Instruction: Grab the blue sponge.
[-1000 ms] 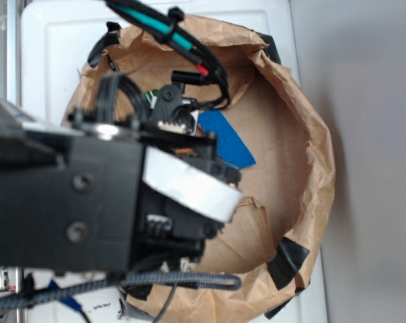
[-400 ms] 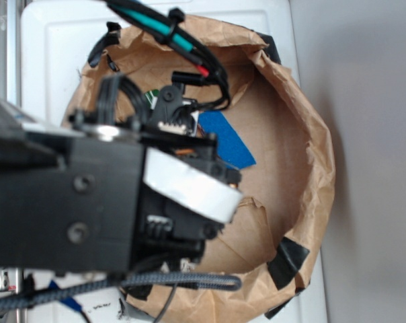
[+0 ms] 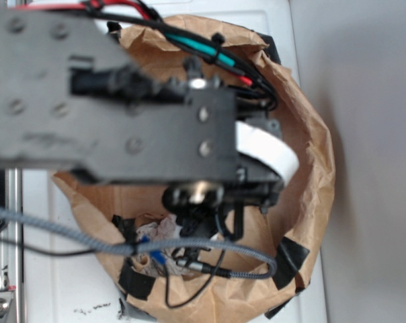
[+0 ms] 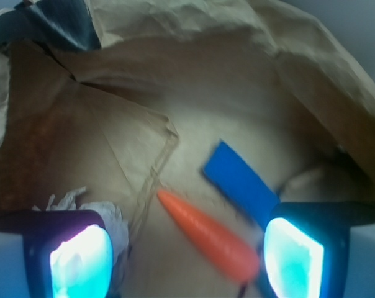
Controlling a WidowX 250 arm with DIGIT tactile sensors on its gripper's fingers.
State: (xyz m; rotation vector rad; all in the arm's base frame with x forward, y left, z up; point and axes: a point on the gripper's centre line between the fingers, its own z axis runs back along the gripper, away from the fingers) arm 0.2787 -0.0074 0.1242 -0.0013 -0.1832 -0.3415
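Note:
In the wrist view the blue sponge (image 4: 242, 182) lies flat on the brown paper floor of the bag, running diagonally. Its lower end passes behind my right fingertip (image 4: 294, 259). My gripper (image 4: 187, 261) hangs open above the bag floor with nothing between its fingers. The orange carrot (image 4: 209, 236) lies under the gap, close to the right finger. My left fingertip (image 4: 81, 259) is over a whitish-grey wad of cloth (image 4: 110, 216). In the exterior view my arm (image 3: 122, 114) covers the sponge.
The brown paper bag wall (image 3: 317, 155) rings the work area, patched with black tape (image 3: 290, 259). A creased paper flap (image 4: 113, 136) rises left of the sponge. Cables (image 3: 210, 266) trail across the bag's lower rim. The wad of cloth (image 3: 159, 229) shows below the arm.
My arm has swung from the lower left up across the bag. It now covers the blue sponge, which showed in the exterior view before.

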